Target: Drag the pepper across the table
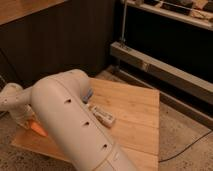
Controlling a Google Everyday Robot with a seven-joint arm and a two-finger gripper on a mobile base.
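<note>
The thick white arm (pixel 70 125) sweeps up from the bottom edge and folds left across the table (pixel 132 112), its gripper (pixel 22 117) lowered right against the pepper (pixel 39 129) at the table's left edge.

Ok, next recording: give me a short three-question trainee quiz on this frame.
1. True or false: the small tapered orange pepper lies near the left edge of the pale wooden plank table.
2. What partly hides the pepper? A) the white robot arm B) a bowl C) a cloth
3. Fill in: the end effector is at the table's ____ side, beside the pepper.
Also there: a white bottle lying mid-table.

Key: 1 true; 2 A; 3 left
</note>
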